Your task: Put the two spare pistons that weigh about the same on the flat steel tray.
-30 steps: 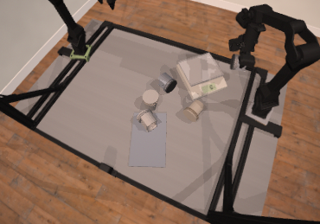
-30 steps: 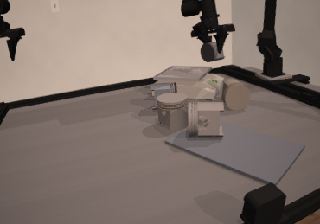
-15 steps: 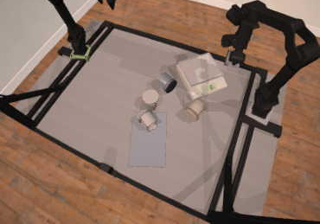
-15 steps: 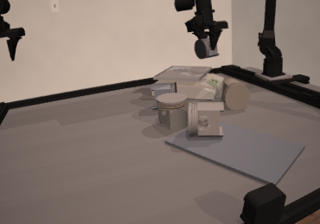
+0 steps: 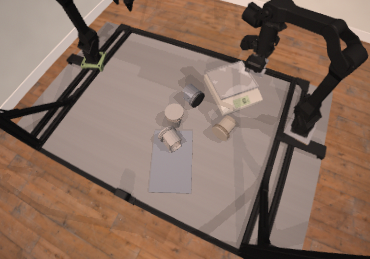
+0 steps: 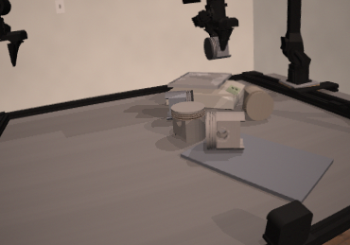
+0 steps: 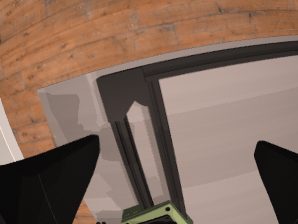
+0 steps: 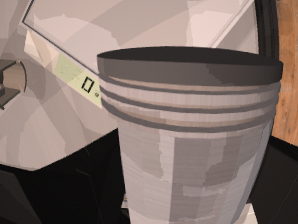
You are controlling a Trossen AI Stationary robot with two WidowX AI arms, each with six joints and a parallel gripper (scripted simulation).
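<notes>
My right gripper point(image 5: 256, 65) point(image 6: 224, 45) point(image 8: 184, 132) is shut on a dark-crowned grey piston point(image 6: 210, 48) point(image 8: 200, 110), held in the air above the scale's far side. My left gripper point(image 7: 181, 147) is open and empty, high at the far left in the top view. A pale piston point(image 5: 172, 139) point(image 6: 230, 131) lies on its side at the back edge of the flat tray point(image 5: 171, 173) point(image 6: 270, 166). Close behind it a pale piston point(image 5: 174, 112) point(image 6: 188, 125) stands crown up. Another dark-crowned piston point(image 5: 192, 94) point(image 6: 179, 98) and a tan one point(image 5: 224, 127) point(image 6: 258, 104) lie farther back on the bench.
The scale point(image 5: 214, 92) point(image 6: 213, 99) stands at the back right; its display point(image 5: 242, 101) point(image 8: 87, 84) shows 0 in the right wrist view. The tan piston lies in front of it. Black frame rails point(image 5: 90, 171) edge the bench, with a small black block point(image 5: 124, 195) point(image 6: 288, 223) at the front rail.
</notes>
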